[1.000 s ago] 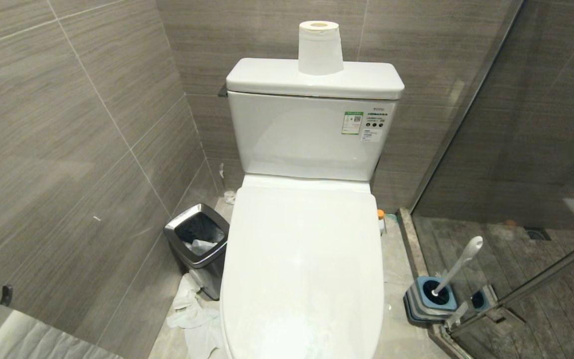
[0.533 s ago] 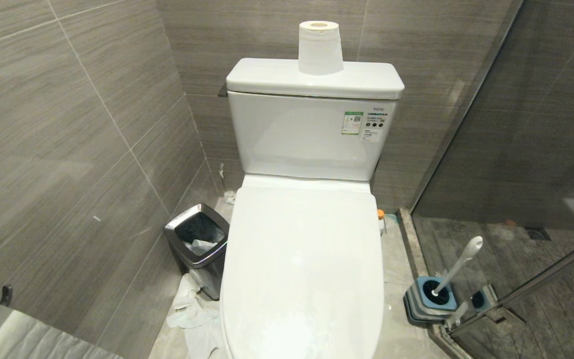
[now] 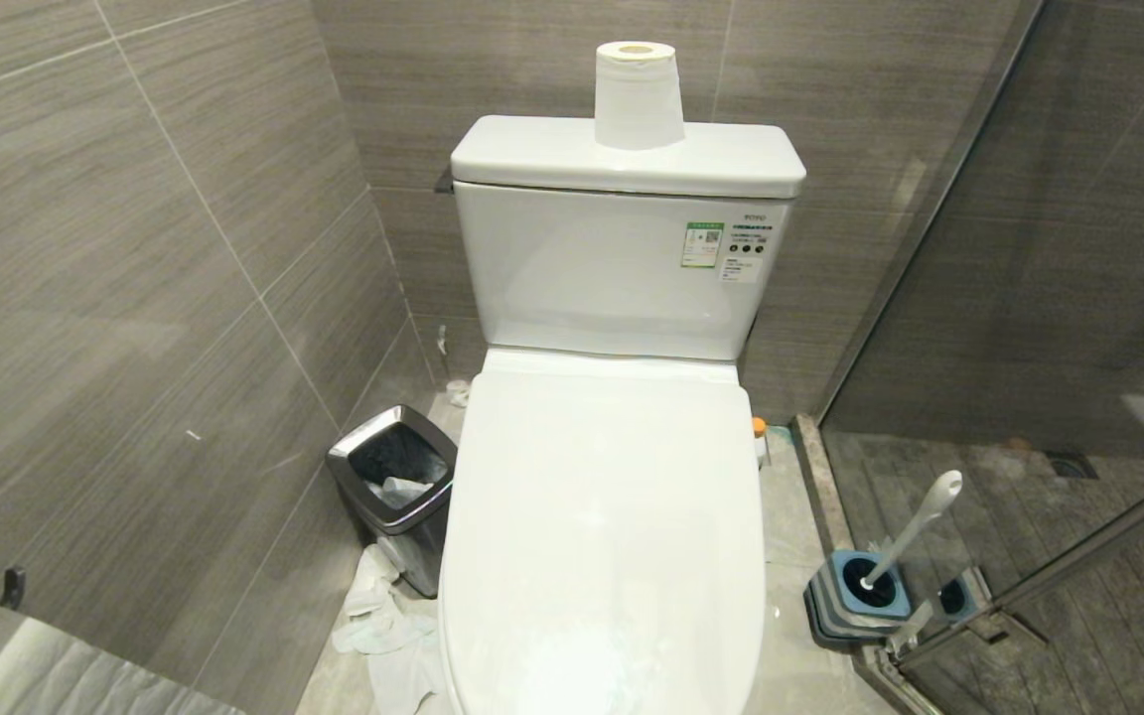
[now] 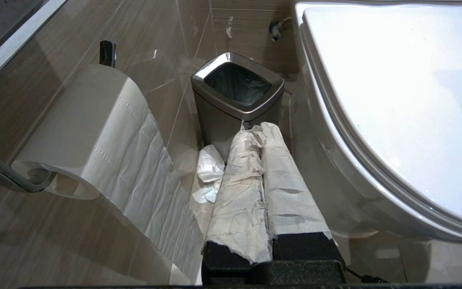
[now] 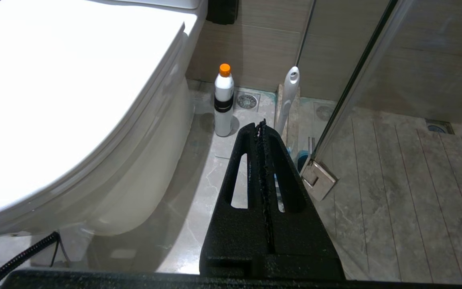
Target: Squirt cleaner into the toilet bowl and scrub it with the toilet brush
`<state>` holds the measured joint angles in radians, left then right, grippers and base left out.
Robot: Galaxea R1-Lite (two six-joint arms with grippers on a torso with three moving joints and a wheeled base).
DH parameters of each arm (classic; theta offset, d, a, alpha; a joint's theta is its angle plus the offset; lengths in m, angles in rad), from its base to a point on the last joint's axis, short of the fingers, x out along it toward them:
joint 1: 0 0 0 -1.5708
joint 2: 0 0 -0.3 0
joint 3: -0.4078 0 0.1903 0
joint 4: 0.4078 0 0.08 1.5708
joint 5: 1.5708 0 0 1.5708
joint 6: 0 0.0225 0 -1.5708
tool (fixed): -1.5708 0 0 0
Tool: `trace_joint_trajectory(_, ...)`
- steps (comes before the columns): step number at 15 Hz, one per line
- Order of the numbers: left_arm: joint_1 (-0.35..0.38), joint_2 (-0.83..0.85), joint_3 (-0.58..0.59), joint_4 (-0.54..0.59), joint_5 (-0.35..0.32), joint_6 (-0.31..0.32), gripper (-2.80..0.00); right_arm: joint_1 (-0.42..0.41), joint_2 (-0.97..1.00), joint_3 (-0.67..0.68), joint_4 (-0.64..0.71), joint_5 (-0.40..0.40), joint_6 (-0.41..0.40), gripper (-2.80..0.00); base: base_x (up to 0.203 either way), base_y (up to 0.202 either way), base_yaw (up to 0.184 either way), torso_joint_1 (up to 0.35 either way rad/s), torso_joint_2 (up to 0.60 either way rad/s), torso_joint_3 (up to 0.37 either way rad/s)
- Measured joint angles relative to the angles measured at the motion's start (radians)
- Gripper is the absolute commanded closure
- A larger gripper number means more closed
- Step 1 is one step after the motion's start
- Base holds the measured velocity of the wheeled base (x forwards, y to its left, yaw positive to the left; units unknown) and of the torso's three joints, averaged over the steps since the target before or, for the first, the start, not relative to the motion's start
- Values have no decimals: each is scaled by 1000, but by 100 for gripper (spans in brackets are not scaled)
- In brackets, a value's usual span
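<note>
Toilet [image 3: 602, 516] lid down. Bottle [image 5: 223, 100] and brush [image 5: 288, 96] stand ahead of the right gripper [image 5: 261, 124] — jaws pressed together, empty; left gripper [image 4: 260, 130] likewise, beside the bin [image 4: 237, 94].

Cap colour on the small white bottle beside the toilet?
Orange cap on the small white bottle; clearest in the right wrist view.

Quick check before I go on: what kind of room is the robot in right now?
A small tiled bathroom, by the look of it: a white toilet with its lid shut, a toilet brush in its holder beside a glass shower screen, and a steel-rimmed bin by the wall.
</note>
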<state>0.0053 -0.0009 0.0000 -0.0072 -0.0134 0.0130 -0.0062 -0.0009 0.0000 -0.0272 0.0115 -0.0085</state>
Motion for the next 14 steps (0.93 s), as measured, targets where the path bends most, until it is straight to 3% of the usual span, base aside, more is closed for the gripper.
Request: trace_joint_trajectory(14, 0, 0, 0, -2, 0, 4, 0, 0, 0, 0, 0, 0, 0, 0, 0, 0, 0, 0, 0, 0)
